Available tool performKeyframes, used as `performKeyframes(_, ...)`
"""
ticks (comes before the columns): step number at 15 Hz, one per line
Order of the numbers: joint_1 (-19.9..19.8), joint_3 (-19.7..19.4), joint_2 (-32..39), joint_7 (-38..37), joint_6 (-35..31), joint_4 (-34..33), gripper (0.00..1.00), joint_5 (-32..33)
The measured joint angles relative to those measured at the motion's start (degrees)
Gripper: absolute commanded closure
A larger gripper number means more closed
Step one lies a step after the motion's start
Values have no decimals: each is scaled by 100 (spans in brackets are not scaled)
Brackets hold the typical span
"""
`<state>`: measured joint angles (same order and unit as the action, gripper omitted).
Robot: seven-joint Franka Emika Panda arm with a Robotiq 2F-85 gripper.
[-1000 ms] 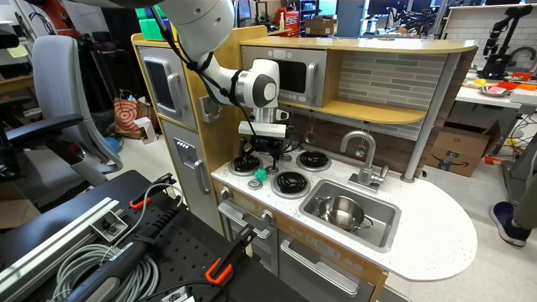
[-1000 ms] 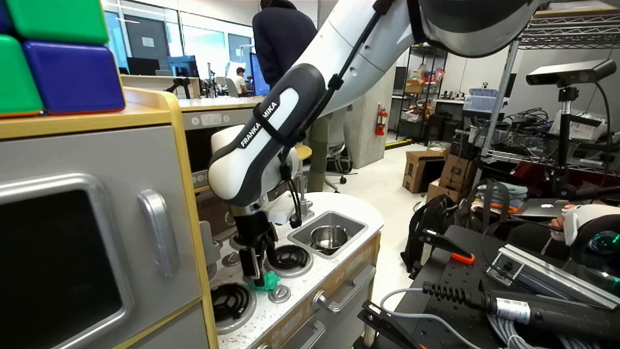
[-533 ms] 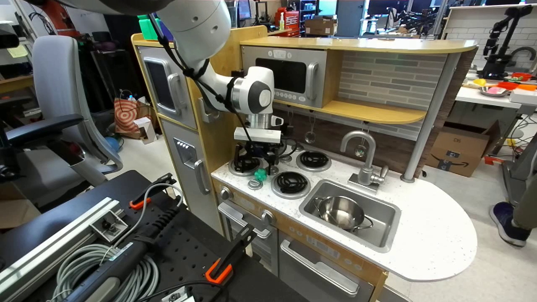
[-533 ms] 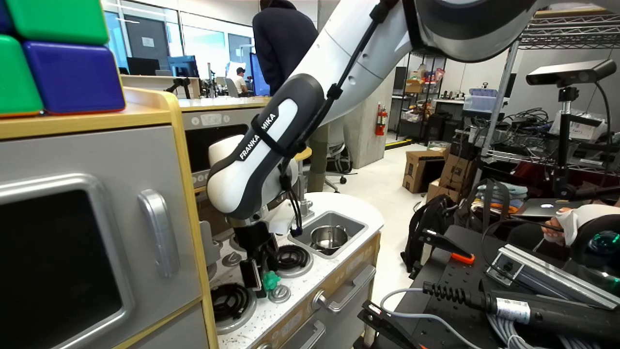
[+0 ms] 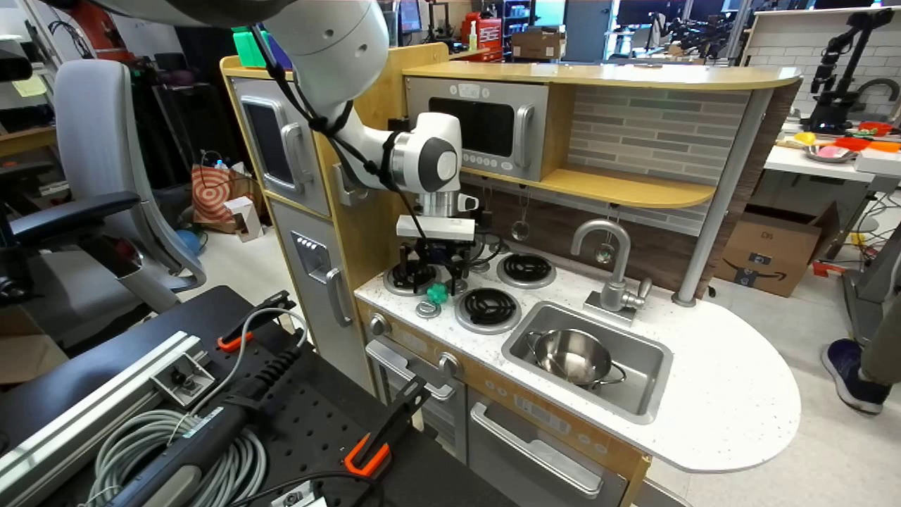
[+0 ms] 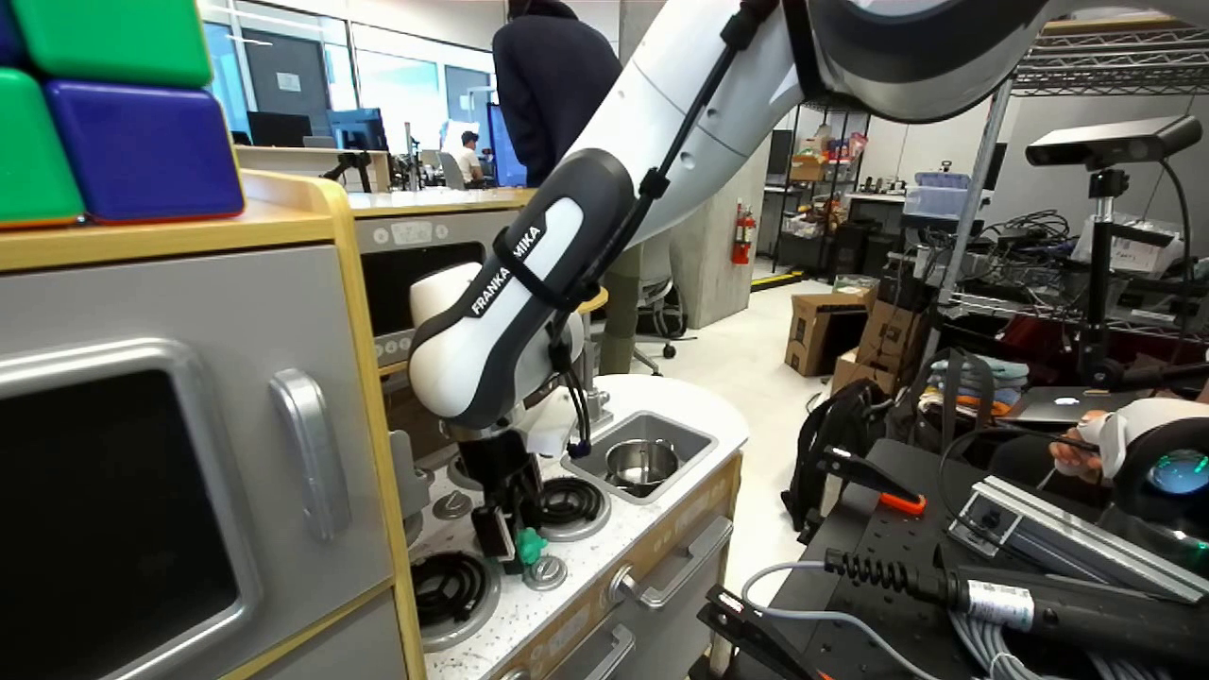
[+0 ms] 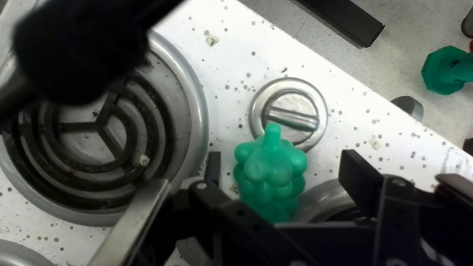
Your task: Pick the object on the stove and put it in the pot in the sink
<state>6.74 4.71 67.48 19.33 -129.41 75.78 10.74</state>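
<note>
Two fingers [image 7: 358, 183] of the gripper [image 7: 283, 172] stand spread apart, grasping nothing. Green grapes [image 7: 271, 170] lie on the stove [image 7: 229, 111] near the front edge of the worktop [image 5: 732, 401], toward its square end, just beside a knob [image 7: 289, 111] and between two burners [image 5: 490, 308]. In the wrist view they show between the fingers, a gap each side, the narrower toward the rounded end. Pot [image 5: 574, 356] sits in the sink [image 5: 644, 366], nearer the rounded end.

Step in hand, as judged: alignment for the grasp. Recommended: shift slightly toward the rounded end to even the gaps, and ease toward the front edge, since both exterior views show the grapes somewhat forward of the fingers. The fingers are close above the worktop; lower gently, keeping off the knob. Bring the fingers together slowly on the thick middle; the lobed surface may roll. Lift well clear before travelling toward the sink.
</note>
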Motion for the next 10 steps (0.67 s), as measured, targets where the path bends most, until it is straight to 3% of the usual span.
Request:
performKeyframes(4, 0, -23, 12, -17, 0, -31, 79, 14)
performKeyframes(10, -1, -67, 2, -44, 0, -19, 80, 22)
